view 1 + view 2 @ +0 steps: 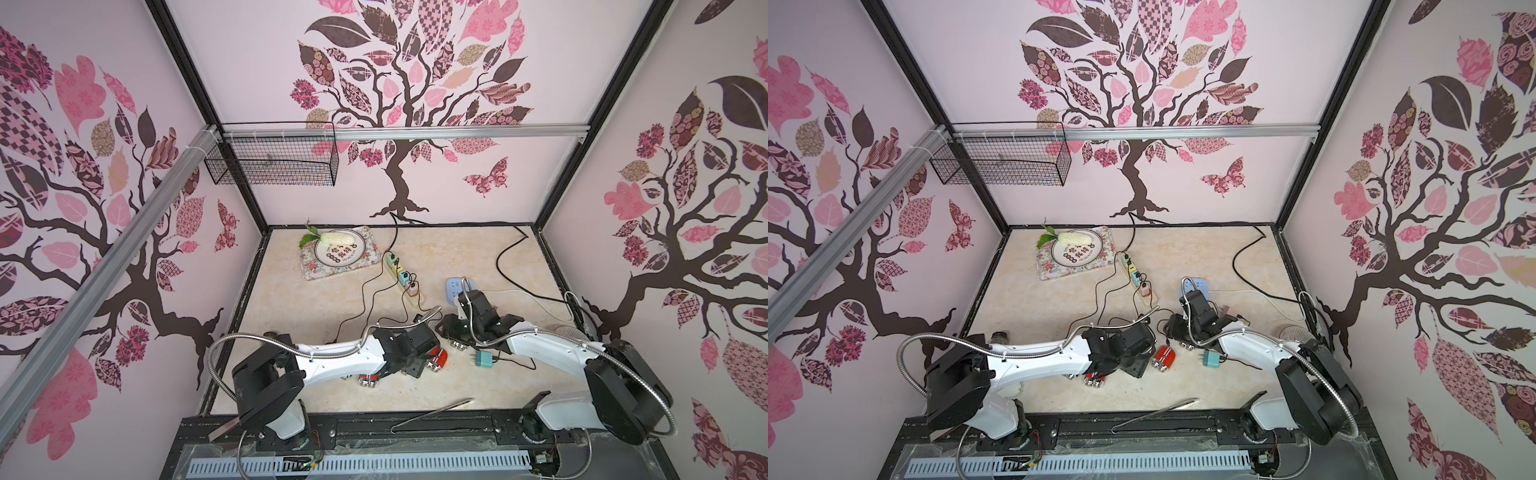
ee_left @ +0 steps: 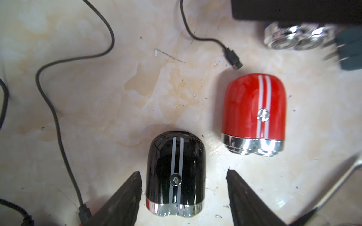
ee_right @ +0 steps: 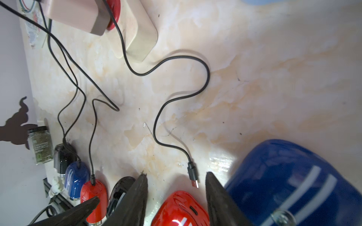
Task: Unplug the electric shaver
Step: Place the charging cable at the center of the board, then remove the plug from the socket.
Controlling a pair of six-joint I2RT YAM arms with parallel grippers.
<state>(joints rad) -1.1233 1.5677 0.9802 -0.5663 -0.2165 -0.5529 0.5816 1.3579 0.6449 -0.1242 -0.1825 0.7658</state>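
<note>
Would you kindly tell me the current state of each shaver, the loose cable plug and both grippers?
red shaver: lying flat, unplugged, port empty.
cable plug: loose on the table, just clear of the red shaver.
black shaver: lying flat, no cable, untouched.
second red shaver: cable plugged in.
left gripper: open, straddling the black shaver.
right gripper: open, empty.

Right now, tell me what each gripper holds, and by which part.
Nothing is held. The left gripper stands open astride the black shaver, not clamping it; the right gripper stands open near the loose cable plug.
</note>
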